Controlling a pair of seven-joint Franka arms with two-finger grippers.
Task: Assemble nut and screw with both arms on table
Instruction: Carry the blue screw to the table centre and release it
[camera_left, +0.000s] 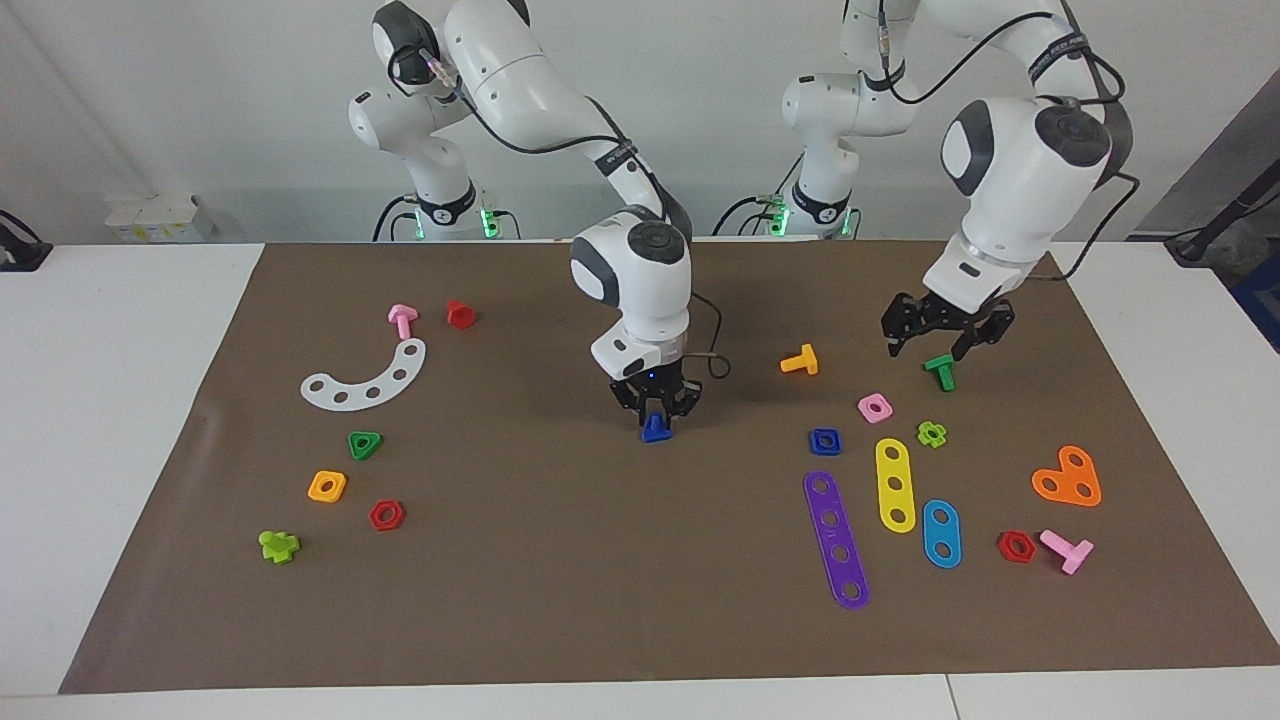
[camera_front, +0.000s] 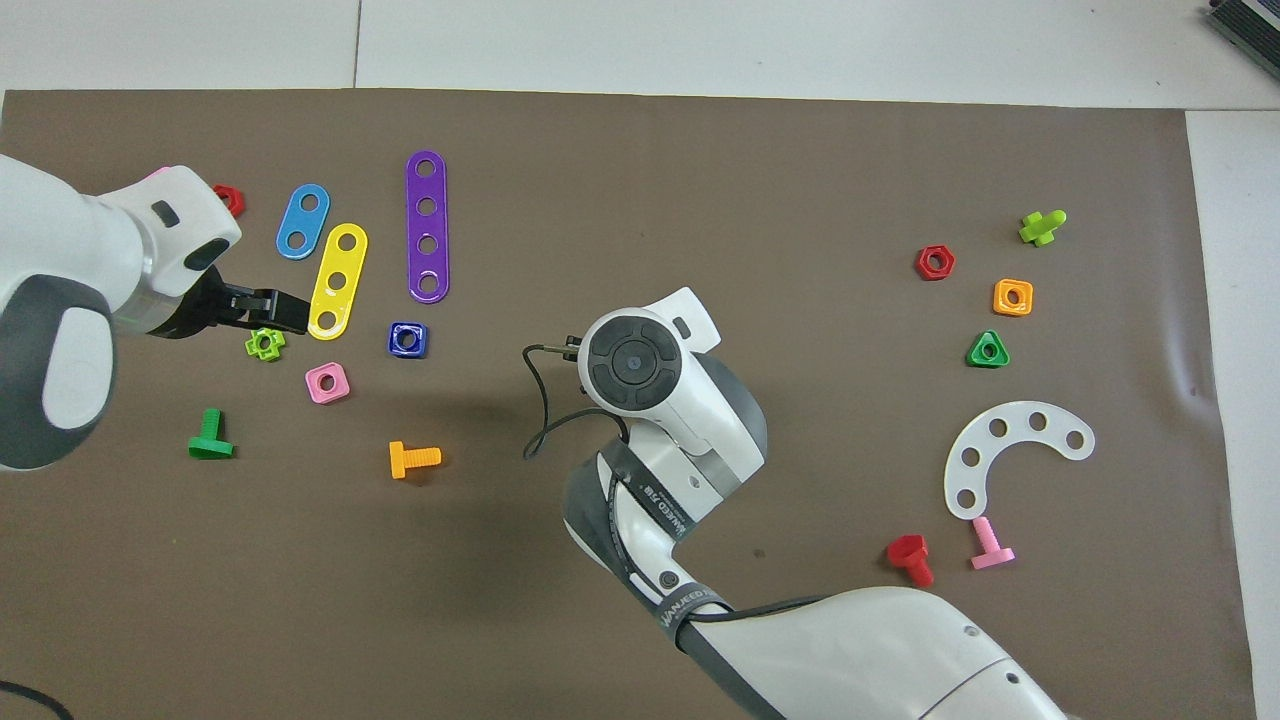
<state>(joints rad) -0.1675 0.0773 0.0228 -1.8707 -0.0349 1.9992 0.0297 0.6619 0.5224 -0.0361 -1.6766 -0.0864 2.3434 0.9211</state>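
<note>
The dark-blue screw (camera_left: 655, 430) stands on the brown mat (camera_left: 560, 560) near the table's middle, head down. My right gripper (camera_left: 655, 412) is low over it, with the fingers opening around its shaft. In the overhead view the right arm's wrist (camera_front: 635, 362) hides both the gripper and the screw. The dark-blue square nut (camera_left: 825, 441) lies flat toward the left arm's end, also seen in the overhead view (camera_front: 407, 339). My left gripper (camera_left: 930, 345) is open and empty, raised over the lime nut; it also shows in the overhead view (camera_front: 285, 308).
Around the nut lie a pink square nut (camera_left: 875, 407), a lime nut (camera_left: 932, 434), an orange screw (camera_left: 800, 361) and purple (camera_left: 836, 540), yellow (camera_left: 895, 485) and blue (camera_left: 941, 533) strips. Toward the right arm's end lie a white arc (camera_left: 365, 380) and several nuts and screws.
</note>
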